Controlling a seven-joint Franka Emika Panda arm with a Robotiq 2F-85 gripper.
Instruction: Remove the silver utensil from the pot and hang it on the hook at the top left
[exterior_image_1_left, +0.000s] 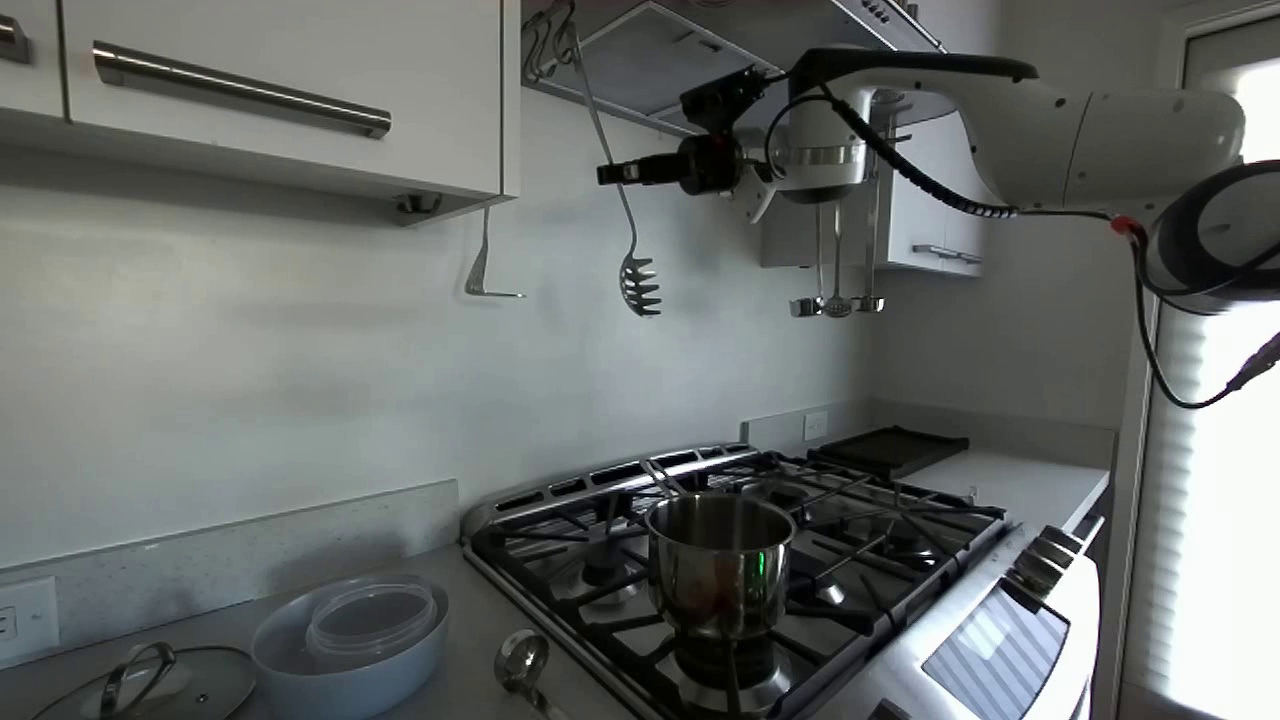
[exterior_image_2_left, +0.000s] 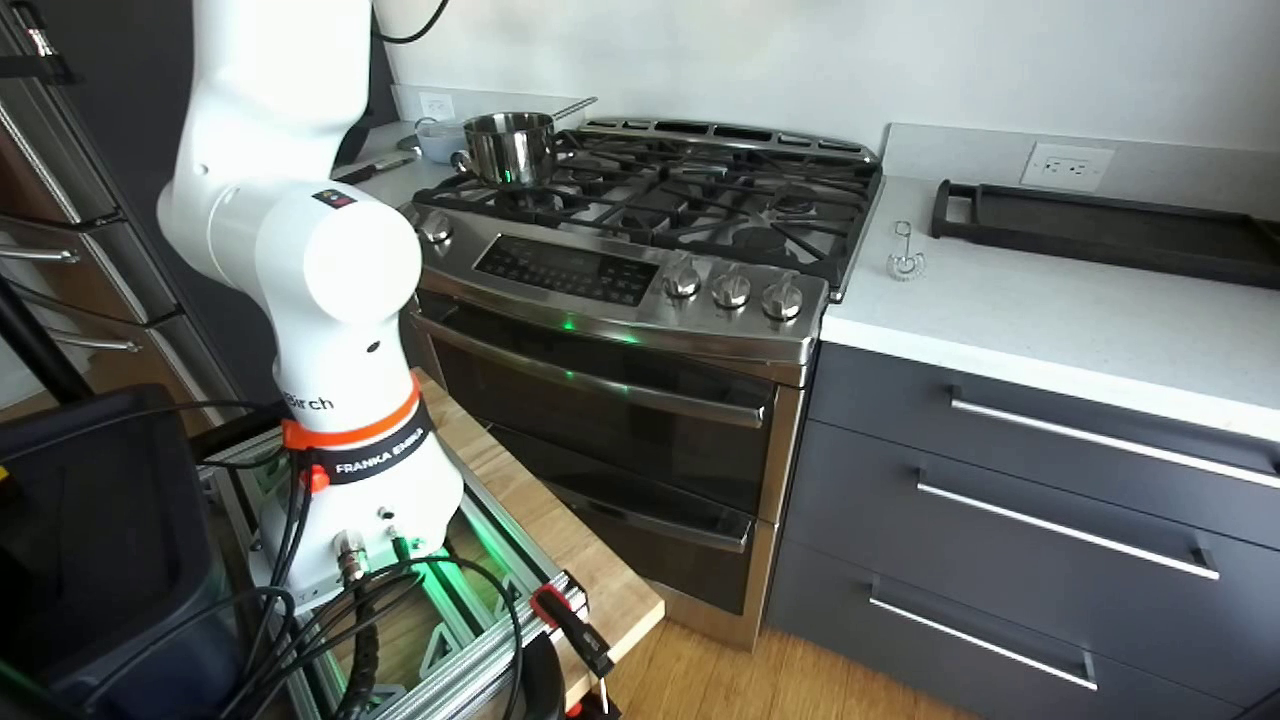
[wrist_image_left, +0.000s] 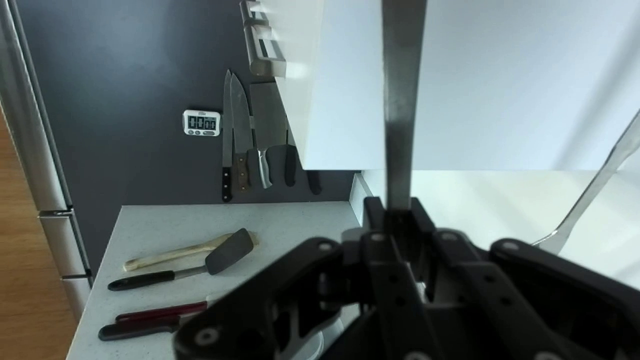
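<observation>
My gripper (exterior_image_1_left: 612, 174) is raised by the range hood and shut on the silver utensil (exterior_image_1_left: 634, 282). The utensil has a long thin handle and a slotted, toothed head that hangs below the jaws. In the wrist view its flat handle (wrist_image_left: 402, 100) rises from between my fingertips (wrist_image_left: 395, 207). Its top reaches several wire hooks (exterior_image_1_left: 540, 45) at the hood's left edge; I cannot tell whether it rests on one. A pale triangular-based hook cannot be made out. The shiny pot (exterior_image_1_left: 720, 575) stands on a front burner, also seen in an exterior view (exterior_image_2_left: 508, 155).
A white cabinet (exterior_image_1_left: 290, 60) is left of the hood. A spatula (exterior_image_1_left: 482, 275) hangs beside the utensil, several ladles (exterior_image_1_left: 838, 306) further right. A bowl (exterior_image_1_left: 350, 665), lid (exterior_image_1_left: 190, 690) and ladle (exterior_image_1_left: 522, 660) lie left of the stove (exterior_image_1_left: 590, 560). A small wire-headed tool (exterior_image_2_left: 906, 265) lies on the counter.
</observation>
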